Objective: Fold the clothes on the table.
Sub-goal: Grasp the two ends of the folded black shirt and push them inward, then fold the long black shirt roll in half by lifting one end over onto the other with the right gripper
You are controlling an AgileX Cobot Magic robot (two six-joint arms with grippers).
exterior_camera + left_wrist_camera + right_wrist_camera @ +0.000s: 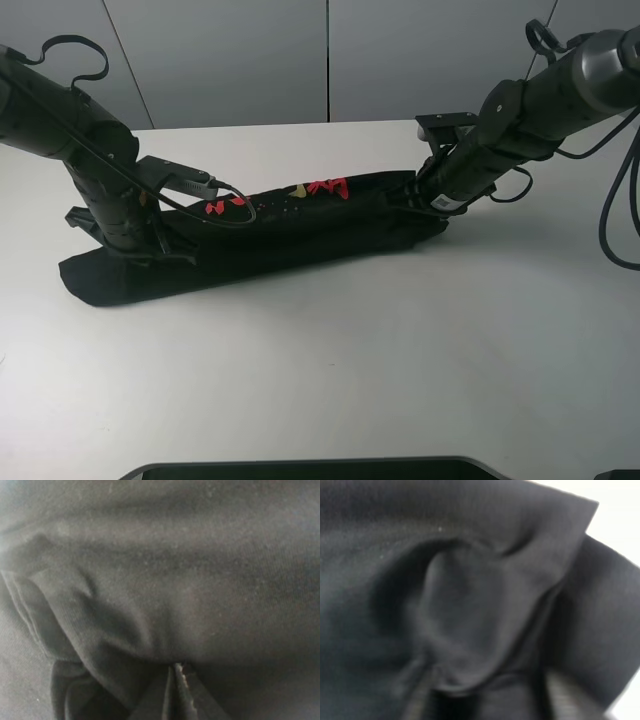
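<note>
Clothes (270, 235) here means one black shirt. It lies in a long, thin strip across the white table (350, 380). One end is near my left arm and the other end is by my right arm. Some red letters (325, 186) peek out on top.

My left claw (180, 677) is pressed down into the left end. Its tips are tight together, and the cloth bunches up right where they meet, so I think it is pinching a fold. My right claw (490, 700) is at the other end. Its two halves stand apart with a fat lump of cloth between them. I cannot tell if they are squeezing it yet.

I think this shirt is very light and very soft. It will flop and sag wherever I do not hold it. It is not slippery and it will not break, but the layers can slide apart and make wrinkles. A pinch in the middle would only pull up a little tent. So I think the best places to grab are the two far ends, right at the edge. There I should catch all the layers together, so the strip stays flat when I lift it.
</note>
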